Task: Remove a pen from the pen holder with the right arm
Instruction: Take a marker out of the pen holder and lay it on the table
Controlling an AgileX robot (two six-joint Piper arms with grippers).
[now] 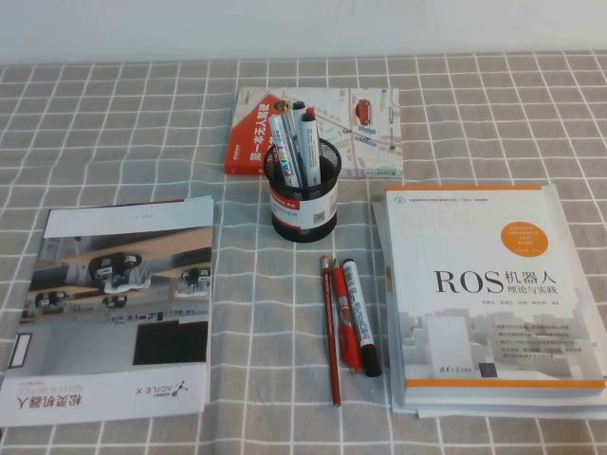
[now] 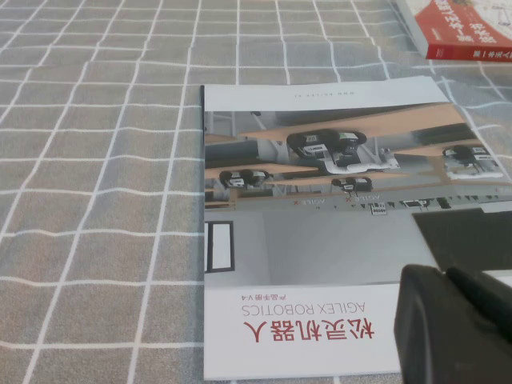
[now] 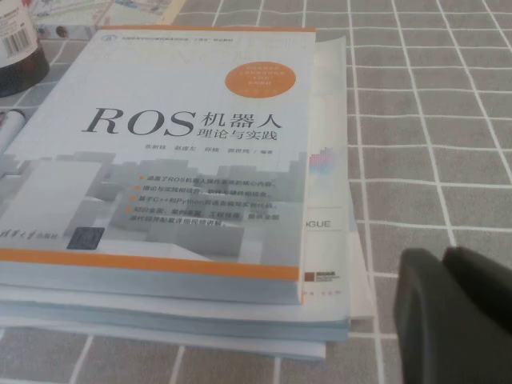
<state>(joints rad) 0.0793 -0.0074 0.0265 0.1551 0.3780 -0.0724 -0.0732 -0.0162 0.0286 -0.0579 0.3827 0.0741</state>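
Note:
A black mesh pen holder (image 1: 302,194) stands mid-table with several markers upright in it; its base also shows in the right wrist view (image 3: 14,48). In front of it a red pencil (image 1: 330,332), a red pen (image 1: 343,322) and a black-capped marker (image 1: 360,318) lie side by side on the cloth. My right gripper (image 3: 444,258) hovers shut and empty near the front right corner of the ROS book stack (image 3: 200,160), far from the holder. My left gripper (image 2: 445,274) is shut over the brochure (image 2: 320,240), holding nothing. Neither arm appears in the high view.
A stack of books topped by the ROS book (image 1: 493,294) fills the right side. A brochure (image 1: 114,303) lies on the left. A red-and-map book (image 1: 322,133) lies behind the holder. The grey checked cloth (image 1: 266,379) covers the table.

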